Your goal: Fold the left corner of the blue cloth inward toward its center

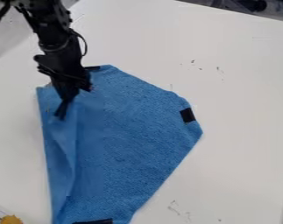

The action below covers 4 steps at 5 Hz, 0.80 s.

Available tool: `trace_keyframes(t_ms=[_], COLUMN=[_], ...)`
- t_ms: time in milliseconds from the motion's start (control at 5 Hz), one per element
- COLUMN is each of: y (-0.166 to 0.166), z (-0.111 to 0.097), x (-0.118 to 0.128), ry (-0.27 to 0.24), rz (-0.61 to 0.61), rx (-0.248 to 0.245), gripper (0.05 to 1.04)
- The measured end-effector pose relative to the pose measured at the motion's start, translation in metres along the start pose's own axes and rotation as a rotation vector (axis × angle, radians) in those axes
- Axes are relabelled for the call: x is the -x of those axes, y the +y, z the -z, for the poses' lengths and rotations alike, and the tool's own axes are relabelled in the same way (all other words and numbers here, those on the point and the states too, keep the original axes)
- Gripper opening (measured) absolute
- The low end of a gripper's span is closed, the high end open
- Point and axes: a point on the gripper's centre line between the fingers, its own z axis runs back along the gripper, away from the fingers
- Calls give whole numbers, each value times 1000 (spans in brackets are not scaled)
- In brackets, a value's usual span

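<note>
The black gripper (61,112) points down over the upper left part of a blue cloth (125,140). Its two fingers are together, with their tips against or just above the fabric; I cannot tell whether they touch it. The cloth lies on the white surface, partly folded along its left side, where a loose ridge runs down from near the gripper. Black patches mark its right corner, its bottom edge and its top edge beside the arm.
A white table (237,105) carries the cloth, with small dark marks above and below it. At the bottom left corner is a yellow-orange object (11,219). Dark items stand beyond the table's far edge at the top right.
</note>
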Motion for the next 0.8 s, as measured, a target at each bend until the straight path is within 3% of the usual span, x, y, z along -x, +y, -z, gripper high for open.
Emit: trace_keyframes(t_ms=[400, 600, 800], y=[-10, -12, -16], z=[17, 22, 21], x=[-10, -14, -18], ry=[-27, -43, -68], rz=[-8, -11, -24], rx=[50, 73, 101], gripper=[76, 226, 482])
